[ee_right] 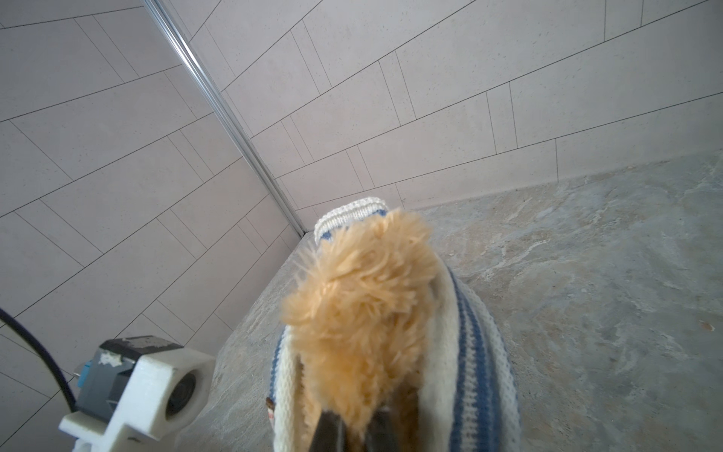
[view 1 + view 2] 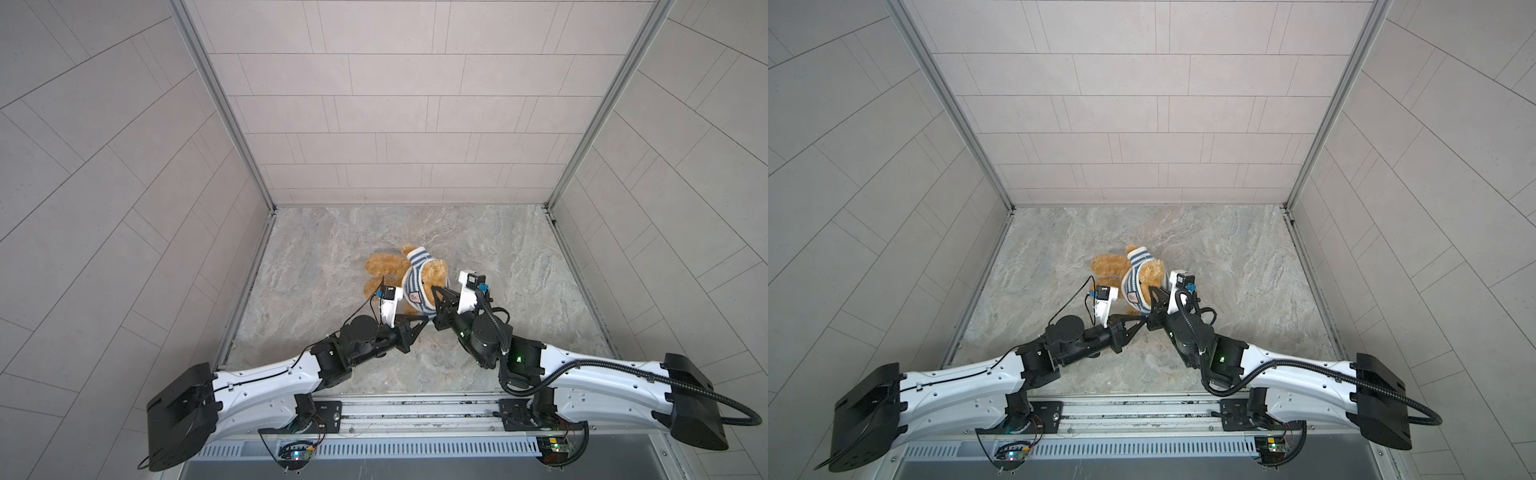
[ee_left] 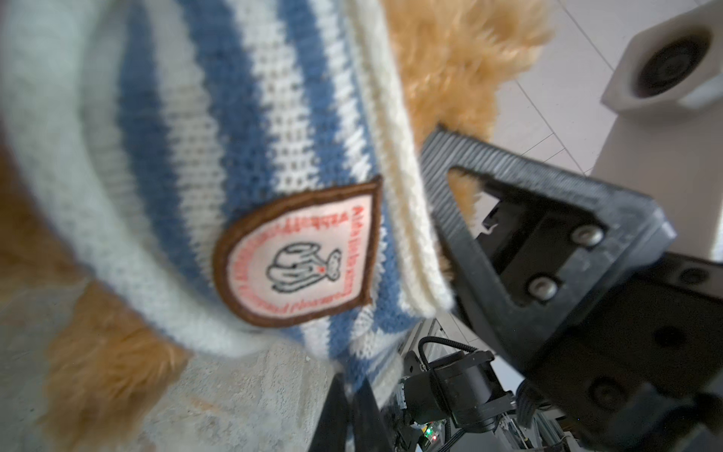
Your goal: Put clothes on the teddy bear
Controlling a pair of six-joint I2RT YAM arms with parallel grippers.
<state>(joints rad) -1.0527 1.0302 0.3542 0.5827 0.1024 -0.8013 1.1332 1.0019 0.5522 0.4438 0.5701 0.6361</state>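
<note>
The golden-brown teddy bear point(image 2: 382, 268) point(image 2: 1106, 266) lies mid-table, with the blue-and-white striped shirt point(image 2: 415, 282) point(image 2: 1133, 282) pulled over part of it. My left gripper point(image 2: 427, 319) point(image 3: 348, 411) is shut on the shirt's lower hem, just below its badge point(image 3: 297, 254). From the other side, my right gripper point(image 2: 434, 289) point(image 1: 352, 430) is shut on the bear's fur point(image 1: 364, 313) inside the shirt's opening point(image 1: 469, 352). The bear's face is hidden.
The grey marbled tabletop point(image 2: 498, 257) is walled by tiled panels at the back point(image 2: 395, 124) and on both sides. A metal rail point(image 2: 415, 411) runs along the front edge. The two grippers stand almost tip to tip; the left wrist camera point(image 1: 156, 387) sits close by.
</note>
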